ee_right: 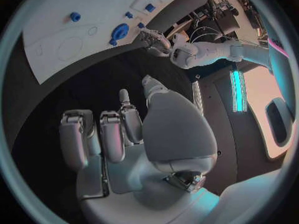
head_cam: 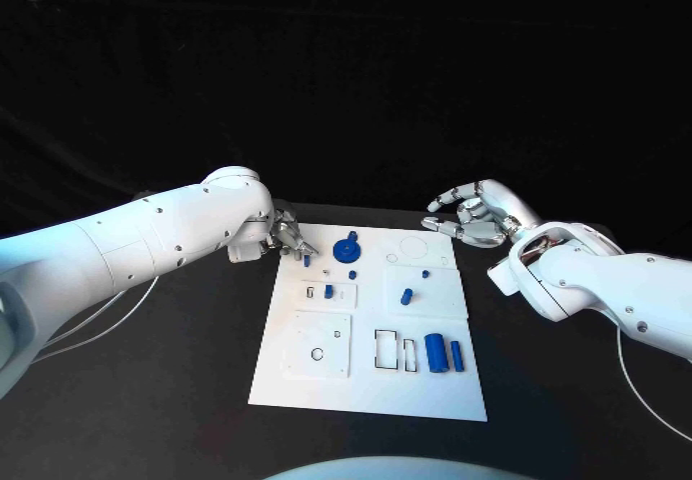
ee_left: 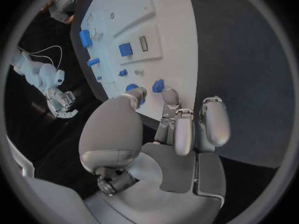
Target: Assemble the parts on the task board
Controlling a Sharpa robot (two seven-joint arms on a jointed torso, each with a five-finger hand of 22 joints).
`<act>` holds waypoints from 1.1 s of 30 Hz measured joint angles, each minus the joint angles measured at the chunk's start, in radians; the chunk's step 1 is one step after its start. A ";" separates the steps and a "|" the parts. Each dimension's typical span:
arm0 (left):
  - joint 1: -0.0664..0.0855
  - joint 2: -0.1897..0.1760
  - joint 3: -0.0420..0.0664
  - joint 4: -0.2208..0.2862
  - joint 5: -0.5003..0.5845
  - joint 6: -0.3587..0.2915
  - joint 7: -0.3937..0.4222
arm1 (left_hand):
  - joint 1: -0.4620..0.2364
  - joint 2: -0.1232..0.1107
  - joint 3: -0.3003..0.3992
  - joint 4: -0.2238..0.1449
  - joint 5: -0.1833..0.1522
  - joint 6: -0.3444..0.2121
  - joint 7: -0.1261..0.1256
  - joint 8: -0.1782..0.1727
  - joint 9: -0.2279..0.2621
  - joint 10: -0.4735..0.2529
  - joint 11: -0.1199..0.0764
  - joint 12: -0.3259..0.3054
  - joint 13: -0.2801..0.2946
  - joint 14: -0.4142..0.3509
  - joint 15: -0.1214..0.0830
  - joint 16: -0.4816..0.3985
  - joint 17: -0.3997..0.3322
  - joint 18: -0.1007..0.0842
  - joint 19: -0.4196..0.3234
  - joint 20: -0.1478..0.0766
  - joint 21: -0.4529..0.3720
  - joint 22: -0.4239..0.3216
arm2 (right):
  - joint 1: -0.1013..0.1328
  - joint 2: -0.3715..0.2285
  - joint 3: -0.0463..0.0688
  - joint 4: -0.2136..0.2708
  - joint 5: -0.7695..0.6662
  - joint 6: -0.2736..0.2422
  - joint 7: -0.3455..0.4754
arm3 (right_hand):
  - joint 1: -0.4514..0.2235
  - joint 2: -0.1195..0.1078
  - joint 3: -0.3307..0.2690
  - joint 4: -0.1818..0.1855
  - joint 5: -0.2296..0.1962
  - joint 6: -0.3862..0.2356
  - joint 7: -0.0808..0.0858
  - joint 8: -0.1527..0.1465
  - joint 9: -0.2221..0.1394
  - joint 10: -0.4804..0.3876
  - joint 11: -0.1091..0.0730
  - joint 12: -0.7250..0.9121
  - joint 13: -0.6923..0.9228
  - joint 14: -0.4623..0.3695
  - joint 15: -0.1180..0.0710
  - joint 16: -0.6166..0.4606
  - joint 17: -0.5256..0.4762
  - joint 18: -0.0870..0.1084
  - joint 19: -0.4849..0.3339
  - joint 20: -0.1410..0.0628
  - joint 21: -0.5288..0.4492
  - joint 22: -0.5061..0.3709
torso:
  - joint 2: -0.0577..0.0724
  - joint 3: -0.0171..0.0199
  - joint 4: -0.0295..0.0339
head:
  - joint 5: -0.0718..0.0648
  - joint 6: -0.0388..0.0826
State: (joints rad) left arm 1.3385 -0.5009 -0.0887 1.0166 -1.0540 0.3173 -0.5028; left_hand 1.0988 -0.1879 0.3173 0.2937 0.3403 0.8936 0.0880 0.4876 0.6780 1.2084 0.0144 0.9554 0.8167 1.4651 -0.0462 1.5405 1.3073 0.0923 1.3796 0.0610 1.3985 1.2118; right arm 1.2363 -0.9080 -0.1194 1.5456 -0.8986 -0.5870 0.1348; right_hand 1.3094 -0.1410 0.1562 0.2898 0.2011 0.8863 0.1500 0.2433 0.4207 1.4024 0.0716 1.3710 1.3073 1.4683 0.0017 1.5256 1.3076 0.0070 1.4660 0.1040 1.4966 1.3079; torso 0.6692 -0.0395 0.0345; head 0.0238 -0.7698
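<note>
1. The white task board [head_cam: 368, 375] lies flat in the middle of the black bench [head_cam: 159, 400], long side running away from the robot.
2. The left hand [head_cam: 286, 238] is at the board's far left corner, fingers [ee_left: 182, 134] reaching down onto the edge of the plate.
3. From the left wrist view, those fingers lie close side by side, the thumb [ee_left: 134, 97] reaching out beside them, with a small blue peg [head_cam: 306, 260] just past the tips. I cannot tell whether they pinch it or merely touch the board.
4. The right hand [head_cam: 473, 215] hovers off the board's far right corner, clear of the plate.
5. Its fingers [ee_right: 112, 134] are curled loosely inward, nothing between them, palm empty in the right wrist view.
6. Parts now: a blue gear-shaped piece [head_cam: 346, 248] stands near the far edge, just beside the left hand.
7. A small blue block [head_cam: 329, 291] sits in the left-hand panel at mid-board.
8. A short blue cylinder [head_cam: 407, 295] lies tilted on the panel to its right, with a tiny blue stud [head_cam: 426, 271] just beyond it.
9. Near the front right, two blue cylinders [head_cam: 436, 353] lie side by side, next to two empty rectangular slots [head_cam: 389, 349].
10. The front left panel [head_cam: 316, 345] carries a small ring outline.
</note>
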 measured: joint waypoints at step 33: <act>-0.009 0.021 -0.001 -0.026 0.001 -0.001 0.001 | 0.058 0.031 0.006 -0.006 0.000 0.029 -0.015 0.024 0.006 0.014 -0.014 0.024 0.012 0.000 -0.007 0.004 0.000 0.000 0.014 -0.007 0.012 0.023 | 0.000 0.006 0.000 -0.002 0.000 0.000 0.001 | 0.000 0.000 0.000 0.000 0.000 0.000 0.000 0.000 0.000 0.000 0.000 0.000 0.001 0.000 0.000 0.000 0.000 0.000 0.000 0.000 -0.004 0.000 | -0.001 0.0001 0.0006 | -0.003 -0.007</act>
State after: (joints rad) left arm 1.3294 -0.4800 -0.0902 0.9910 -1.0526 0.3162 -0.5018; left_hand 1.1569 -0.1567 0.3230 0.2881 0.3403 0.9227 0.0730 0.5117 0.6843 1.2229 0.0001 0.9793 0.8286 1.4651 -0.0536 1.5444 1.3073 0.0922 1.3939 0.0538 1.4106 1.2352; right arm 1.2362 -0.9023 -0.1194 1.5435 -0.8986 -0.5868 0.1363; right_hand 1.3094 -0.1410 0.1562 0.2898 0.2011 0.8863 0.1500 0.2433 0.4209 1.4024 0.0716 1.3710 1.3079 1.4683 0.0017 1.5256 1.3074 0.0070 1.4660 0.1040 1.4924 1.3078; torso 0.6683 -0.0394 0.0351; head 0.0205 -0.7764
